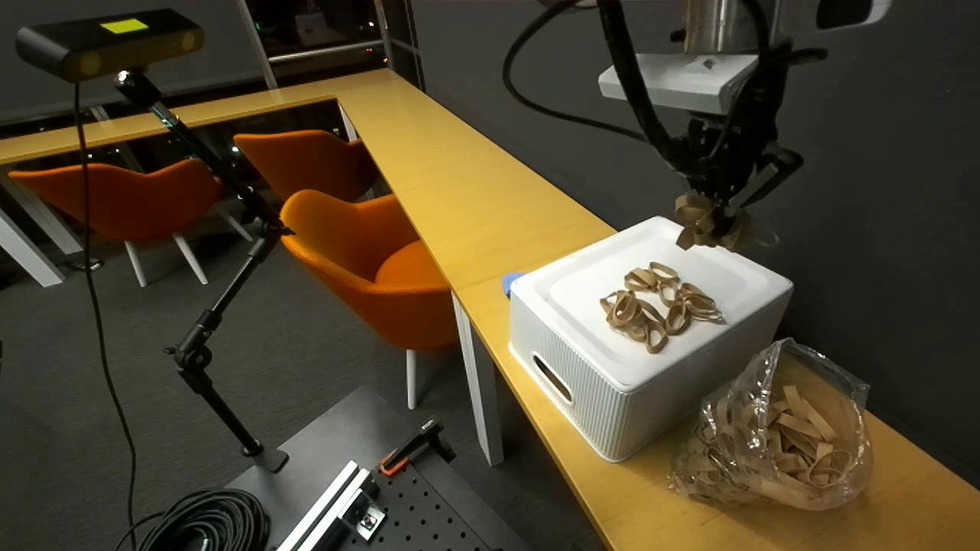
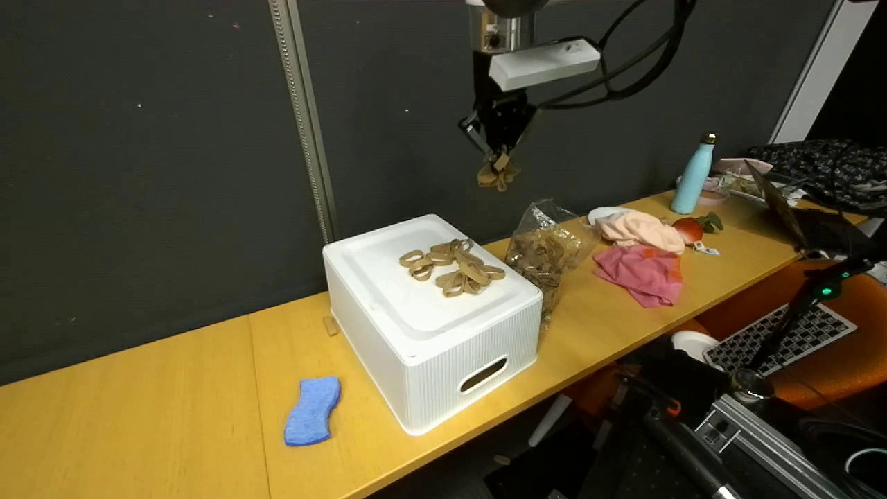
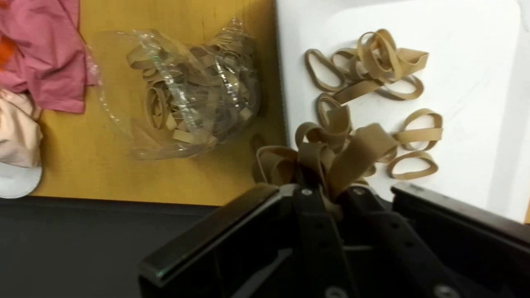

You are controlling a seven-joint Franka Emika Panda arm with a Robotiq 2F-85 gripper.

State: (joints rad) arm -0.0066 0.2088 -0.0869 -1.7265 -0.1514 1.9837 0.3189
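Observation:
My gripper is shut on a bunch of tan rubber bands, held in the air above the white box. The gripper and bunch also show in an exterior view. In the wrist view, loops of the bunch stick out past the fingertips. A loose pile of tan bands lies on the lid of the white ribbed box; the pile shows in the wrist view. A clear plastic bag of bands stands beside the box, also in the wrist view.
A blue sponge lies beside the box on the wooden table. A pink cloth, a peach cloth and a teal bottle are beyond the bag. A dark partition stands behind the table.

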